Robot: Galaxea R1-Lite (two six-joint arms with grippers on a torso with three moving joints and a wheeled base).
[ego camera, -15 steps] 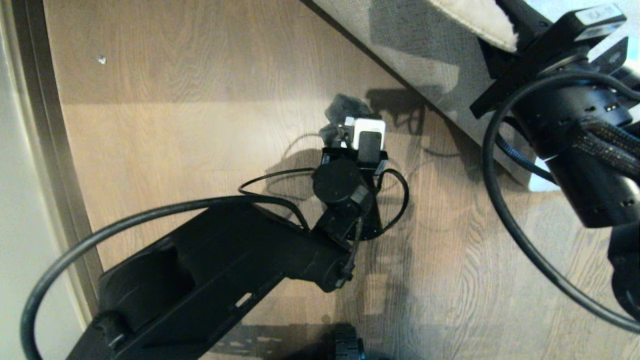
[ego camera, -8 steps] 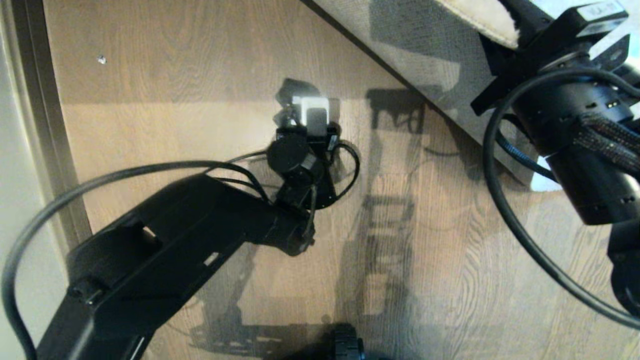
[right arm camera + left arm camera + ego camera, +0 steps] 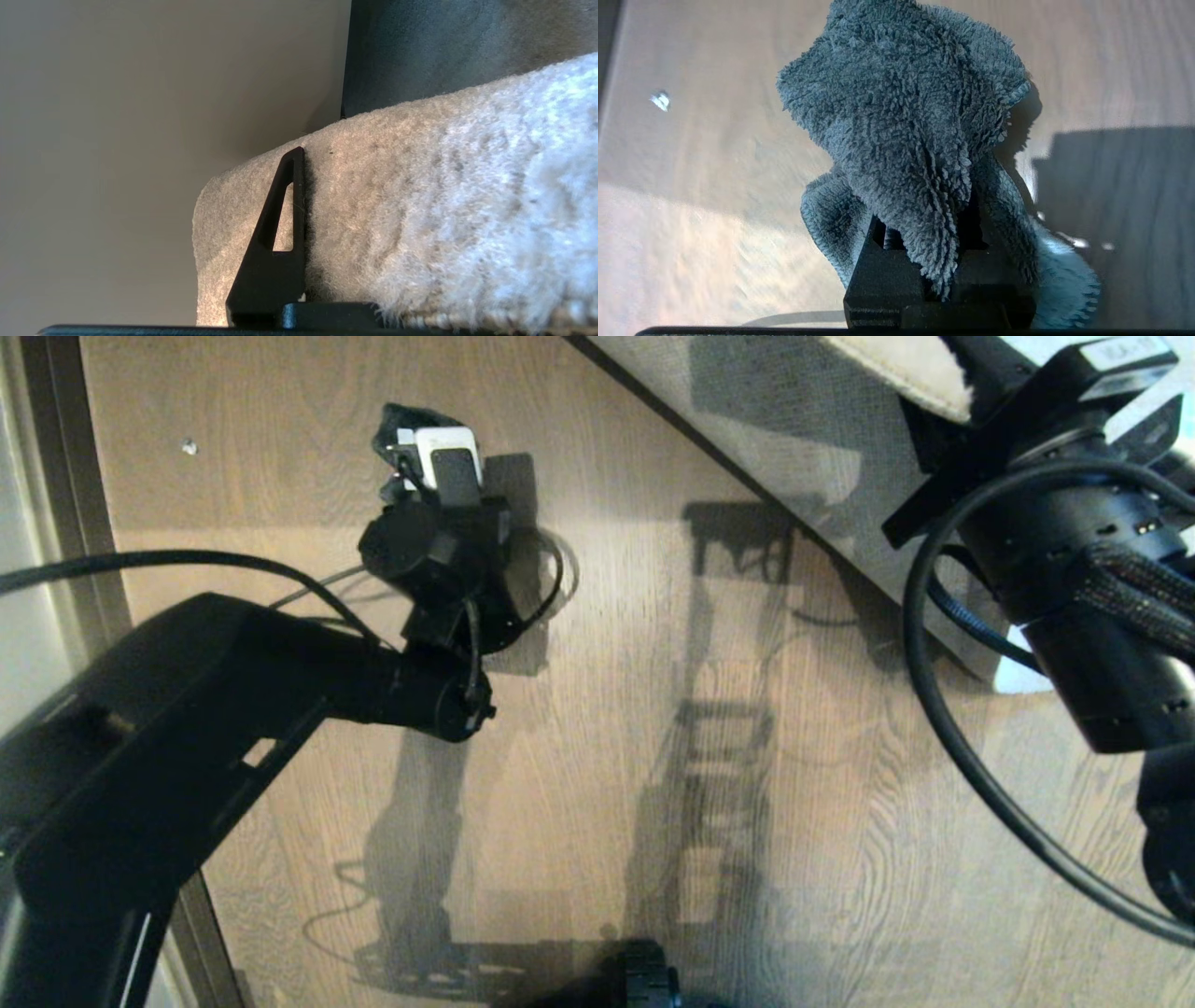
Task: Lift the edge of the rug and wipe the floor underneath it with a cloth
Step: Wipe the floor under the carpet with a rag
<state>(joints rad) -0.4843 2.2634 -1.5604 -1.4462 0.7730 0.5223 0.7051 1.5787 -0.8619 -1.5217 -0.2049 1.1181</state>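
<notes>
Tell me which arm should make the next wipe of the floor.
Left. The left tool is shut on the cloth low over the bare floor. The right tool is clamped on the lifted rug edge and probably has to keep holding it up.

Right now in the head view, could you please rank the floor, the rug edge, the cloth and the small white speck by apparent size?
1. floor
2. rug edge
3. cloth, mostly hidden by the left gripper
4. white speck

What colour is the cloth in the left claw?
Dark blue-grey, fuzzy cloth; clearest in the left wrist view.
</notes>
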